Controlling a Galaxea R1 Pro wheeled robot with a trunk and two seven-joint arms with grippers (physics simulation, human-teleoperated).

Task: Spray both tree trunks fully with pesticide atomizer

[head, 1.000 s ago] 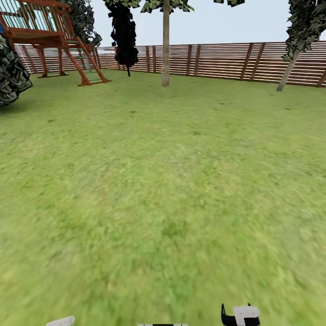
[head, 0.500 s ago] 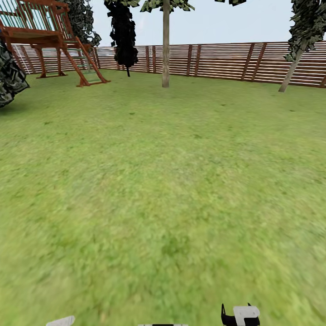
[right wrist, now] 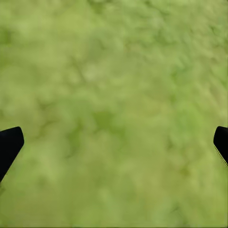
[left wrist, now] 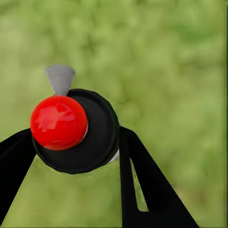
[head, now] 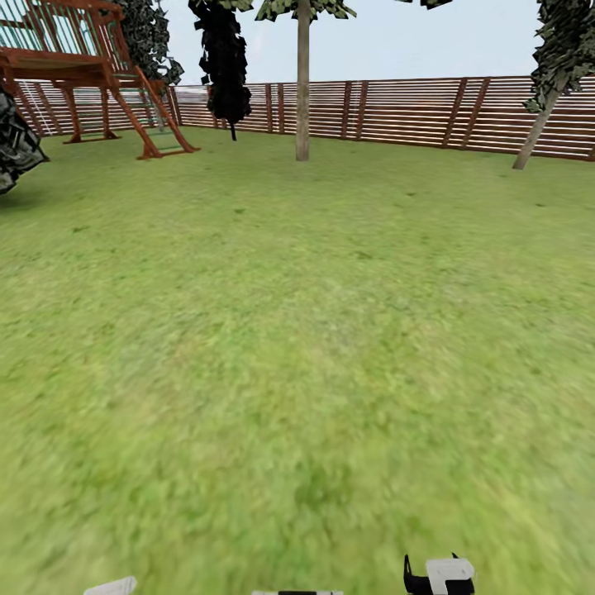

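Grass lawn [head: 297, 347] runs to a slatted fence [head: 413, 111]; my left gripper [left wrist: 76, 142] clamps the sprayer [left wrist: 71, 128], right gripper [right wrist: 114, 142] spread wide.

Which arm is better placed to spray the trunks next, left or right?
Left. Its gripper is shut on the atomizer, nozzle pointing over the grass. The right gripper is open, holding nothing. The nearest trunk looks far ahead, so driving closer probably comes first.

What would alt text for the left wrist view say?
The left end effector grips the pesticide atomizer, seen from above: a black round body with a glossy red cap and a grey nozzle. Its two black fingers flank the body, over blurred green grass.
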